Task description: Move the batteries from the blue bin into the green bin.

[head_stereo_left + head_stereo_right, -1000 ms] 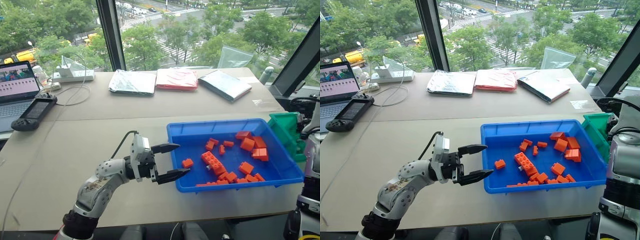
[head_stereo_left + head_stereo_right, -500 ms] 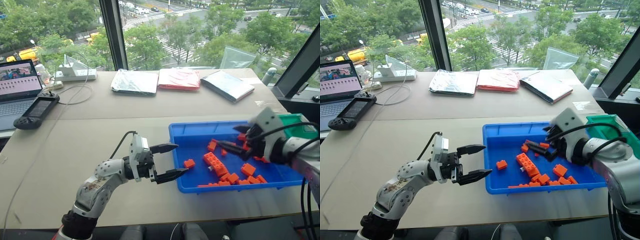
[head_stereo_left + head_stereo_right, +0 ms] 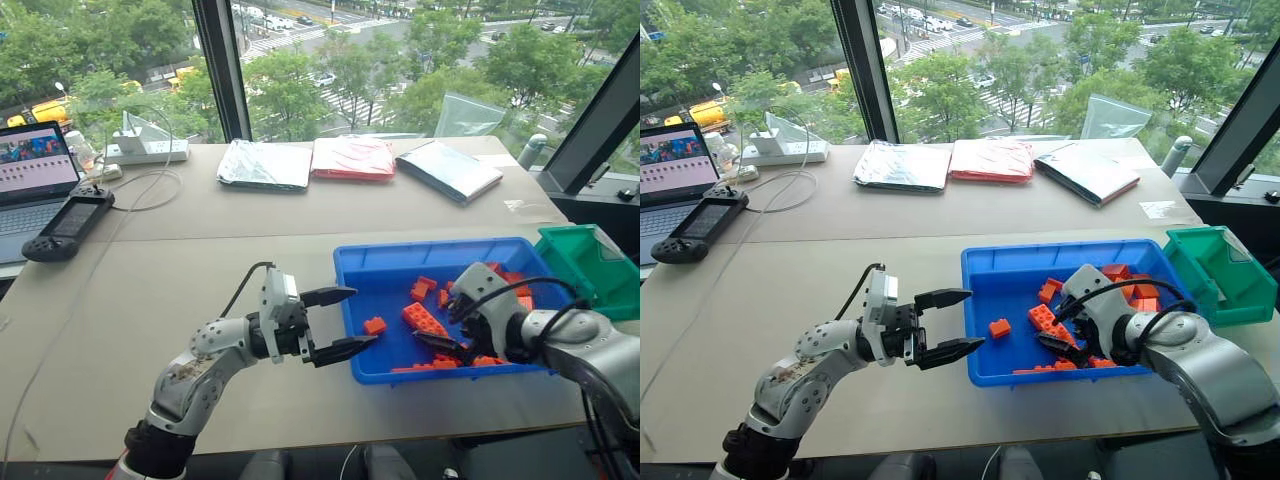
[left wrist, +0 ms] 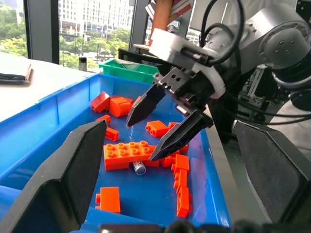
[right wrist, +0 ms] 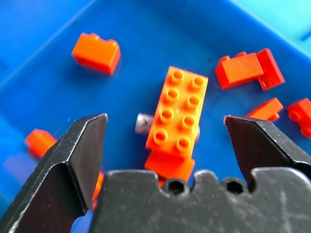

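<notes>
1. Right jaws (image 4: 167,124) hang spread wide and empty above the long orange brick (image 5: 177,116) in the blue bin (image 3: 360,265), fingers pointing down at it from either side.

2. A small silver battery (image 5: 142,123) pokes out from under that brick, its metal end showing on one side and a sliver on the other; the brick lies across it and hides most of its body.

3. Risk one: the jaws straddle the brick, not the battery. Closing from here would likely pinch the brick, or shove it and roll the battery off across the bin floor.

4. Risk two: the battery is round and slick. A grip on its exposed end alone could squirt it out sideways among the loose orange bricks (image 3: 425,289) scattered nearby.

5. Left jaws (image 3: 340,320) stand parted and empty just outside the blue bin's near corner, level with its wall. They point toward the right jaws; a sideways sweep by either arm could bring the two together or knock the bin along the bench (image 3: 200,260).

6. The green bin (image 3: 1225,270) sits just beyond the blue bin's far right end, nothing visible inside. A weak hold could drop the battery on the way over the blue rim.
</notes>
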You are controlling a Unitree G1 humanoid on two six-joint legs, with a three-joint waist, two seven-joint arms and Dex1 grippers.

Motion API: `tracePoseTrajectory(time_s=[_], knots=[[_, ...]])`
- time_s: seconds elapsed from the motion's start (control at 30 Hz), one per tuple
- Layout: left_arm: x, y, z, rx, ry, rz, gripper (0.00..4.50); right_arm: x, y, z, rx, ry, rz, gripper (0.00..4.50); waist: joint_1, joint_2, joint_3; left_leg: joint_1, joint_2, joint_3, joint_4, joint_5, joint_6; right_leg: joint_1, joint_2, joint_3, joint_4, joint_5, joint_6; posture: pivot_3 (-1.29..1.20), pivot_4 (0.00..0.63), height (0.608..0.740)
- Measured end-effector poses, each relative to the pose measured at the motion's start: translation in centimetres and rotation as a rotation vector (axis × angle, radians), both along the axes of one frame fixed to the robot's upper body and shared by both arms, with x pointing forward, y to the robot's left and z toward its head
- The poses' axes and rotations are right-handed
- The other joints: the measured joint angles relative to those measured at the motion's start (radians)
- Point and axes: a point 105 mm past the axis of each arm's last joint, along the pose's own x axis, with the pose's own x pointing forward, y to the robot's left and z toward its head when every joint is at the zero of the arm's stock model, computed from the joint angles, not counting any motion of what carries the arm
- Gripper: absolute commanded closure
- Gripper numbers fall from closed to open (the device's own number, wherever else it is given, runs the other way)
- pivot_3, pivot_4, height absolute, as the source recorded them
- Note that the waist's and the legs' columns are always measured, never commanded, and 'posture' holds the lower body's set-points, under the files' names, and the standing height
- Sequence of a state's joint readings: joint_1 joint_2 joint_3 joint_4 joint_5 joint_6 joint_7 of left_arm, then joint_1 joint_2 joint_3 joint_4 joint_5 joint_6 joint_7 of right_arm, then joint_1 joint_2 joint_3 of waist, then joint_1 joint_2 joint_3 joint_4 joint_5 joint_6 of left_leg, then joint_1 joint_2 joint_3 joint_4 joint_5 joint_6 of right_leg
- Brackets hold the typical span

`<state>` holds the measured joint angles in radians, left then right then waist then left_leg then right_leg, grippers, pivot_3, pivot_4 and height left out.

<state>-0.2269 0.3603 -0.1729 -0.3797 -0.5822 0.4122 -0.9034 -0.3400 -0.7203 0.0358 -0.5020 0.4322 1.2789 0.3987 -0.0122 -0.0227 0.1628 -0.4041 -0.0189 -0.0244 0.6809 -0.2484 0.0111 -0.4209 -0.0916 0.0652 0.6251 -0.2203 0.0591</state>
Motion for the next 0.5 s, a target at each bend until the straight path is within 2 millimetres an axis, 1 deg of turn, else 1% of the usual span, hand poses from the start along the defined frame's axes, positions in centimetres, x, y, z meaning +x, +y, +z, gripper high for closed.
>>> tracePoseTrajectory(time_s=[0.03, 0.1, 0.2, 0.23, 0.27, 0.5], knots=[[0.0, 0.0, 0.0, 0.0, 0.0, 0.0, 0.0, 0.01, 0.0, -0.04, 0.0, 0.001, -0.001, 0.68, 0.0, 0.0, 0.0, 0.0, 0.0, 0.0, 0.0, 0.0, 0.0, 0.0, 0.0, 0.0, 0.0, 0.0, 0.0, 0.0, 0.15, 0.74], [0.03, 0.0, 0.0, 0.0, 0.001, 0.003, 0.0, 0.06, 0.09, -0.05, 0.002, 0.0, 0.0, 1.44, 0.0, 0.0, 0.0, 0.0, 0.0, 0.0, 0.0, 0.0, 0.0, 0.0, 0.0, 0.0, 0.0, 0.0, 0.0, 0.0, 0.15, 0.74], [0.08, 0.01, 0.0, 0.0, 0.001, 0.008, 0.0, 0.07, 0.17, -0.15, -0.006, 0.002, 0.002, 2.4, 0.0, 0.0, 0.0, 0.0, 0.0, 0.0, 0.0, 0.0, 0.0, 0.0, 0.0, 0.0, 0.0, 0.0, 0.0, 0.0, 0.15, 0.74], [0.09, 0.01, 0.0, 0.0, 0.002, 0.009, 0.0, 0.06, 0.2, -0.23, -0.01, 0.003, 0.004, 2.82, 0.0, 0.0, 0.0, 0.0, 0.0, 0.0, 0.0, 0.0, 0.0, 0.0, 0.0, 0.0, 0.0, 0.0, 0.0, 0.0, 0.15, 0.74], [0.11, 0.01, 0.0, -0.001, 0.002, 0.01, 0.0, 0.05, 0.26, -0.29, -0.014, 0.004, 0.006, 3.06, 0.0, 0.0, 0.0, 0.0, 0.0, 0.0, 0.0, 0.0, 0.0, 0.0, 0.0, 0.0, 0.0, 0.0, 0.0, 0.0, 0.15, 0.74], [0.18, -0.01, 0.01, -0.003, 0.003, 0.017, 0.0, 0.56, 0.19, 0.23, -0.005, -0.01, -0.003, 3.06, -0.001, 0.0, 0.0, 0.0, 0.0, 0.0, 0.0, 0.0, 0.0, 0.0, 0.0, 0.0, 0.0, 0.0, 0.0, 0.0, 0.15, 0.74]])
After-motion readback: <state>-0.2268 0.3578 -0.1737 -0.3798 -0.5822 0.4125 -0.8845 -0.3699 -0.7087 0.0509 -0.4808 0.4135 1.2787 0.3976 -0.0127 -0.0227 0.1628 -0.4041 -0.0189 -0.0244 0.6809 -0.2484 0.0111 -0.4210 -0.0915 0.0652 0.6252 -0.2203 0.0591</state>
